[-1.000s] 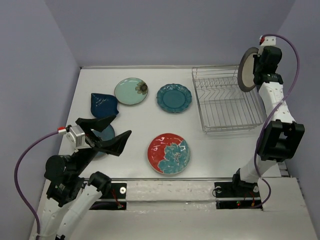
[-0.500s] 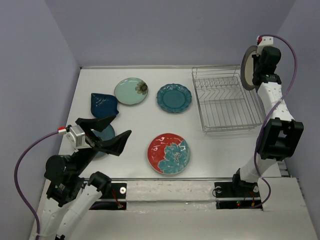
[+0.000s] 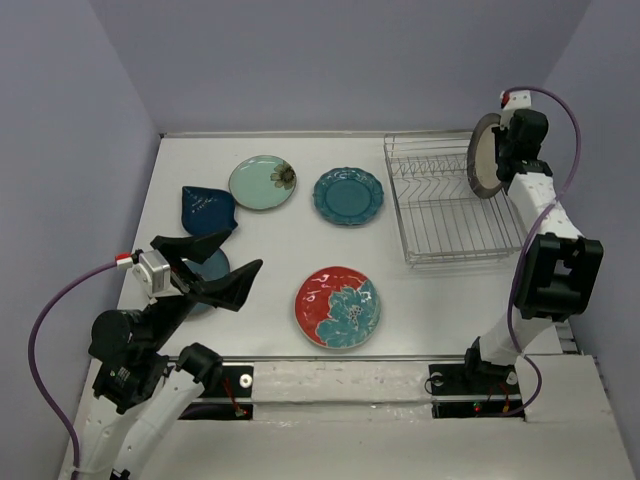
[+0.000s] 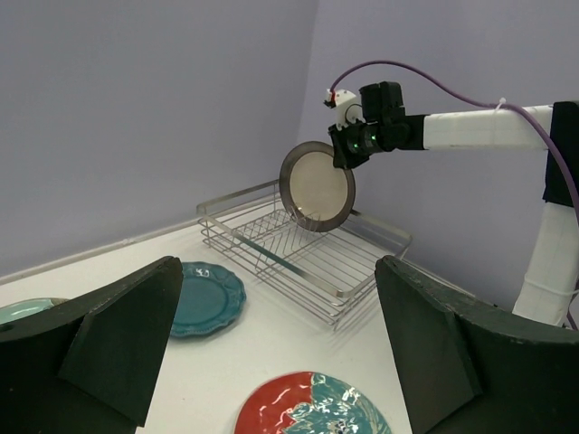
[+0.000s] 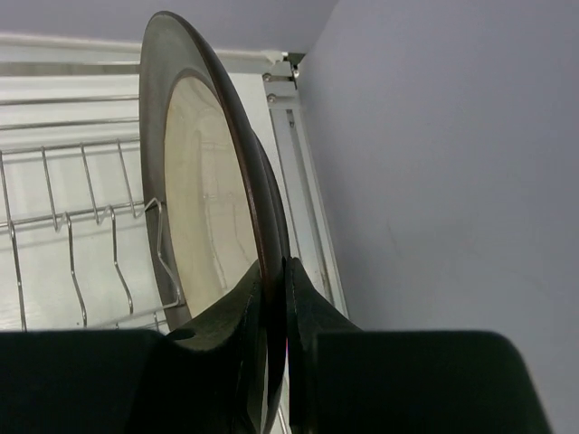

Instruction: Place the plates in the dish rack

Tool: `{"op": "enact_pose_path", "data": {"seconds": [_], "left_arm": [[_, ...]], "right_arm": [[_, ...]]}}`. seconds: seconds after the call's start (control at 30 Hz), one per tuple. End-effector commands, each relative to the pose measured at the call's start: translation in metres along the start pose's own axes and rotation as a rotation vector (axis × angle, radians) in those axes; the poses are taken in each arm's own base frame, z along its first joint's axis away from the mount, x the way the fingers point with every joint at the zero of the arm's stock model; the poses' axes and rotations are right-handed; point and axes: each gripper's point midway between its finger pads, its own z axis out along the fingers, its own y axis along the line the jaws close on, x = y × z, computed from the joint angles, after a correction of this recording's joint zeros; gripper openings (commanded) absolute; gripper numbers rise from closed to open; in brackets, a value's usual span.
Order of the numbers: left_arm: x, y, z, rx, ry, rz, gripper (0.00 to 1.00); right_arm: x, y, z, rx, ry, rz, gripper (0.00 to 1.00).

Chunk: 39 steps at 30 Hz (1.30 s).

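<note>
Right wrist view shows the right gripper (image 5: 271,276) pinched tight on the rim of the cream plate (image 5: 204,199), held on edge over the far right corner of the dish rack (image 3: 455,215) (contact with the tines is unclear). The red plate (image 3: 337,306) lies flat, left of the rack's near side. Well left of the rack, the left gripper (image 3: 220,263) hangs spread wide, empty.

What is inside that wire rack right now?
No plate stands in the dish rack yet; only bare tines show. The right gripper holds a cream plate on edge over its far end. Whether its lower rim touches the wires is hidden.
</note>
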Motion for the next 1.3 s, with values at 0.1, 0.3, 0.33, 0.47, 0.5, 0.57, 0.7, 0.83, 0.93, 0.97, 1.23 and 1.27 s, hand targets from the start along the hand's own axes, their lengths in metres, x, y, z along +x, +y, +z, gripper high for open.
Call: {"op": "enact_pose_path", "data": {"seconds": [0.1, 0.3, 0.33, 0.47, 0.5, 0.57, 0.7, 0.83, 0.93, 0.97, 1.23, 1.27], "left_arm": [[-0.021, -0.005, 0.000, 0.015, -0.056, 0.020, 0.99], [-0.020, -0.004, 0.001, 0.007, -0.055, 0.017, 0.99], [-0.020, -0.003, 0.001, 0.002, -0.055, 0.015, 0.99], [-0.019, 0.002, 0.003, -0.022, -0.053, 0.007, 0.99], [-0.018, 0.002, 0.003, -0.021, -0.052, 0.004, 0.99], [-0.018, 0.003, 0.003, -0.027, -0.050, 0.004, 0.99], [-0.017, 0.007, 0.004, -0.051, -0.049, -0.007, 0.99], [-0.014, 0.011, 0.006, -0.067, -0.043, -0.014, 0.99], [-0.012, 0.013, 0.007, -0.075, -0.036, -0.018, 0.99], [-0.013, 0.013, 0.007, -0.075, -0.037, -0.018, 0.99], [-0.015, 0.013, 0.005, -0.079, -0.049, -0.020, 0.99], [-0.015, 0.013, 0.005, -0.082, -0.052, -0.017, 0.99]], "right_arm": [[-0.010, 0.008, 0.004, 0.026, -0.085, 0.059, 0.08], [-0.016, 0.003, 0.004, 0.073, -0.088, 0.116, 0.47], [-0.021, 0.002, 0.002, 0.075, -0.095, 0.133, 0.55], [-0.066, -0.001, -0.019, 0.059, -0.156, 0.289, 0.79], [-0.073, -0.004, -0.024, 0.058, -0.170, 0.318, 0.82], [-0.095, 0.015, -0.041, 0.015, -0.200, 0.358, 0.84], [-0.130, 0.071, -0.100, -0.098, -0.272, 0.402, 0.84], [-0.128, 0.143, -0.169, -0.367, -0.271, 0.457, 0.80], [-0.104, 0.209, -0.235, -0.676, -0.186, 0.464, 0.69], [-0.094, 0.223, -0.253, -0.739, -0.152, 0.461, 0.66], [0.064, 0.307, -0.403, -1.068, 0.358, 0.353, 0.62], [0.076, 0.304, -0.406, -1.038, 0.391, 0.355, 0.62]]}}
